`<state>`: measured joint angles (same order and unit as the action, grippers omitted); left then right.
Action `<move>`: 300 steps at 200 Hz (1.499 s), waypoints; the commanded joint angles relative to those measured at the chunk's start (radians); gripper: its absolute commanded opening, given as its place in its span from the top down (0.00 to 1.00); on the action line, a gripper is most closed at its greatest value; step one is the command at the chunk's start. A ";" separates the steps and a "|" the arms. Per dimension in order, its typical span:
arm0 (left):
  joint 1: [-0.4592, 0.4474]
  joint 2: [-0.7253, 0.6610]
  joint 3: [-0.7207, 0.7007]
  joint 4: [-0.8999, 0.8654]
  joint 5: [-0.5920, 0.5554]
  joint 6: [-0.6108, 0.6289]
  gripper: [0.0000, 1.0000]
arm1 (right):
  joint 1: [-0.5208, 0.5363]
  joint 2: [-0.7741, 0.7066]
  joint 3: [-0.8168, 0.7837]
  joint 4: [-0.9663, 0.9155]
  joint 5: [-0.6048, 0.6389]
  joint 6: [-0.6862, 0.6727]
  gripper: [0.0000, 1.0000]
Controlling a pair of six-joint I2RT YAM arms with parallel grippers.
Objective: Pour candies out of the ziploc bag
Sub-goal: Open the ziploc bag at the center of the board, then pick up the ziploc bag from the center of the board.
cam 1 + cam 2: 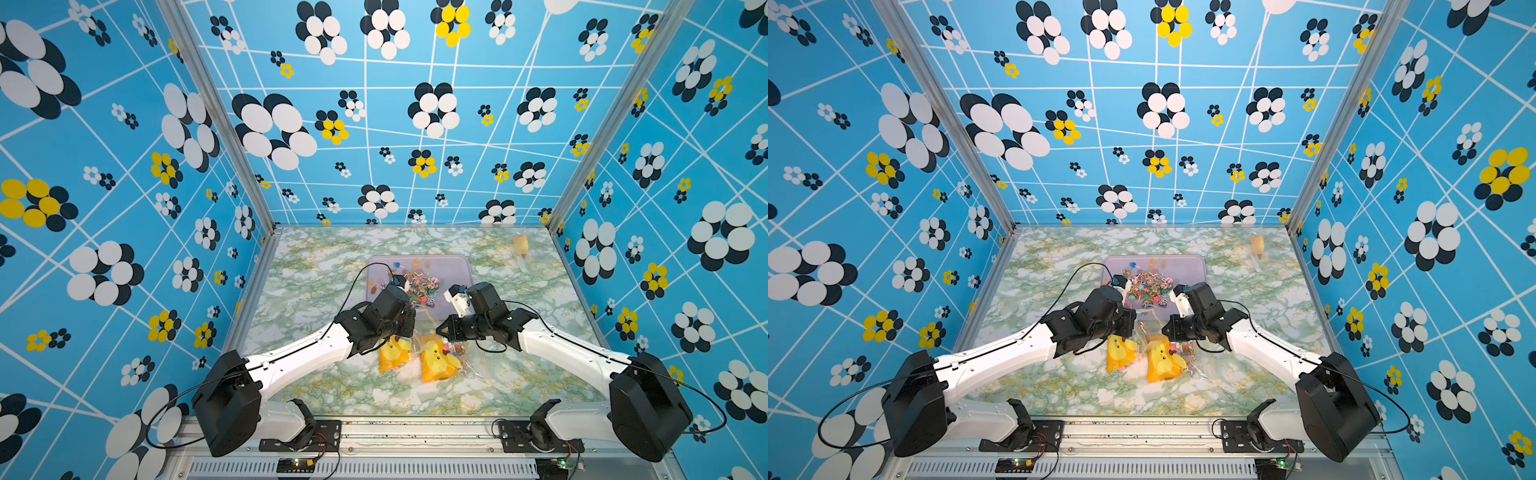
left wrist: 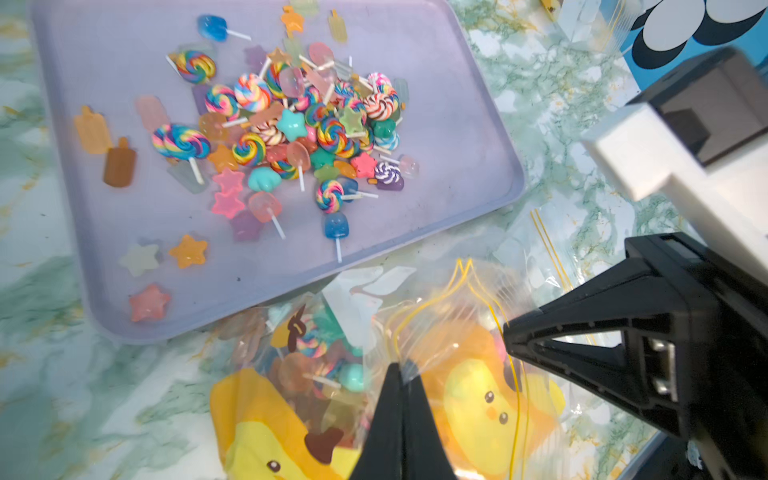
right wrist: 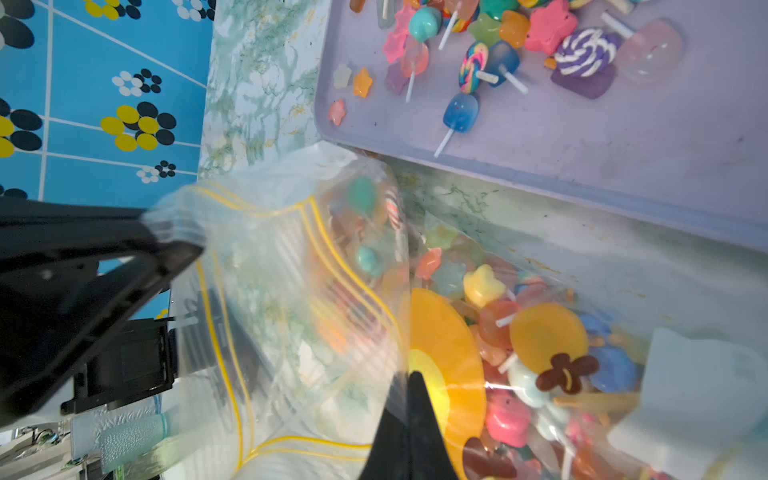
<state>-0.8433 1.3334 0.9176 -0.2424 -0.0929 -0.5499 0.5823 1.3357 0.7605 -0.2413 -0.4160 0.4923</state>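
The clear ziploc bag (image 1: 432, 361) (image 1: 1158, 361), with yellow duck prints and yellow zip lines, lies on the marble table just in front of the lavender tray (image 1: 457, 266) (image 1: 1192, 266). Many candies (image 2: 291, 124) (image 3: 478, 54) are heaped on the tray (image 2: 436, 145). More candies (image 2: 316, 365) (image 3: 498, 332) remain inside the bag (image 2: 457, 324) (image 3: 291, 291). My left gripper (image 2: 401, 368) (image 1: 409, 328) is shut on the bag's clear film. The right gripper (image 3: 415, 376) (image 1: 440, 330) is also shut on the film, near the open mouth.
A second clear bag (image 1: 521, 247) (image 1: 1257, 245) with an orange print lies at the back right of the table. Patterned blue walls close in the table on three sides. The two wrists are close together over the bag.
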 commanded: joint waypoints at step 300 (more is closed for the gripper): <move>0.279 -0.131 -0.452 0.359 0.293 -0.279 0.24 | 0.089 0.092 0.070 0.097 -0.152 0.090 0.46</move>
<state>-0.5735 1.1778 0.4965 0.0463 0.1505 -0.7769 0.6415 1.3907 0.8333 -0.2619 -0.5159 0.5236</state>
